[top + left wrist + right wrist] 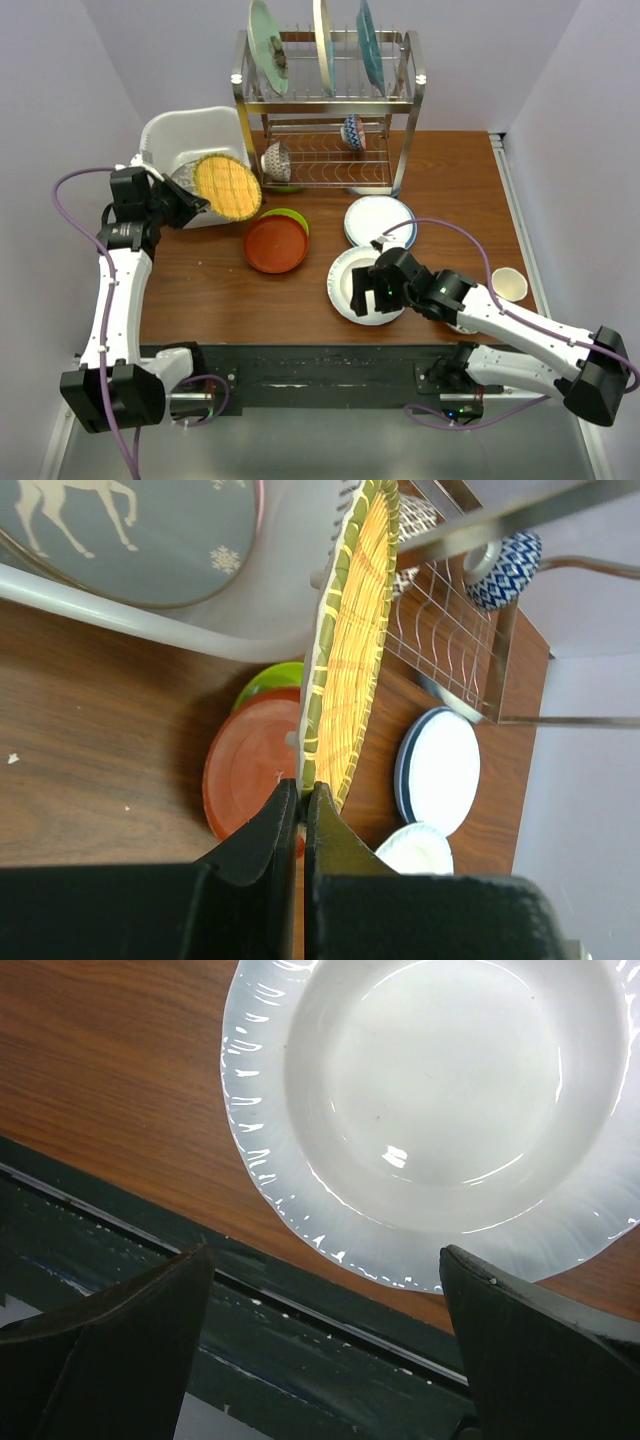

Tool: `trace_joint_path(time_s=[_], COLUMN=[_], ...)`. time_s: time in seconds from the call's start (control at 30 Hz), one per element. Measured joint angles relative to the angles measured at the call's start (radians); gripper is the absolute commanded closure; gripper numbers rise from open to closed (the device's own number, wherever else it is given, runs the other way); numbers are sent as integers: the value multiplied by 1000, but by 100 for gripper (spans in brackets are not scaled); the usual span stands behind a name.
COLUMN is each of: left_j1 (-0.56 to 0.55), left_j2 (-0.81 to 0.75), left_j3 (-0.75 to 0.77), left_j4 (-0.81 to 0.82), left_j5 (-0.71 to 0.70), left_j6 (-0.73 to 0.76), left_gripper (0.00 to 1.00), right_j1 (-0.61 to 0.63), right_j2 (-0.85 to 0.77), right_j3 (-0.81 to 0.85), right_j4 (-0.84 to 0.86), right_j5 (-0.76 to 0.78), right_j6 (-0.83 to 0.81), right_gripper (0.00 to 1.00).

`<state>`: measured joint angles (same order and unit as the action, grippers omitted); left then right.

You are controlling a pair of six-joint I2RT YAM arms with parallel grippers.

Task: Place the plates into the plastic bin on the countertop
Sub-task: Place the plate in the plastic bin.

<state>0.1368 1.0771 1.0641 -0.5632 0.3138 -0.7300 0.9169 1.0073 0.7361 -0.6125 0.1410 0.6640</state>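
The step in hand is carrying the woven yellow plate [228,187] to the plastic bin [190,120]. The left claw [198,204] is clenched on this plate's rim, both jaws pressed nearly together on the thin woven edge in the left wrist view. The plate is held up off the surface [200,290], turned on edge and tilted, with its far side at the bin's near corner. Whether it touches the bin wall cannot be told. 1 plate, the grey one with the deer [120,530], lies inside the bin.

The next move likely calls for lifting the woven plate over the thick rim, levelling it above the deer plate, and only then letting go. A release from here would probably drop it onto the rim or onto the orange-red plate [275,244], which lies just beside the bin over the lime green plate [292,216].

The right claw [368,290] is released, jaws spread wide and holding nothing. It hovers above the near edge of the white plate [342,272], which lies flat close to the surface's front edge. In the right wrist view the plate's rim sits between the 2 jaws but further out than their tips. A grasp would need the claw to descend and reach onto that rim. The blue-rimmed plate [380,218] lies just behind the white one.
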Motion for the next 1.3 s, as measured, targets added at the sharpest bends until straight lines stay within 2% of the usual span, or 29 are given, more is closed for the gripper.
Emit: trace_joint_path(time_s=[0.27,0.77,1.3], left_j1=[71,111,127], left_j2=[66,127,256], left_j3=[6,14,95], left_j4=[51,156,216], left_j5=[-5,-3,-6], left_j6=[-14,-48,-93], left_gripper=[100,100,100], right_j1=[0,0,0], right_j2=[0,7,61], right_j3=[-17,-25,-25], right_j4=[0,8,47], right_j5=[-2,-10,-34], right_j6=[-3,-11,-13], right_gripper=[1,1,1])
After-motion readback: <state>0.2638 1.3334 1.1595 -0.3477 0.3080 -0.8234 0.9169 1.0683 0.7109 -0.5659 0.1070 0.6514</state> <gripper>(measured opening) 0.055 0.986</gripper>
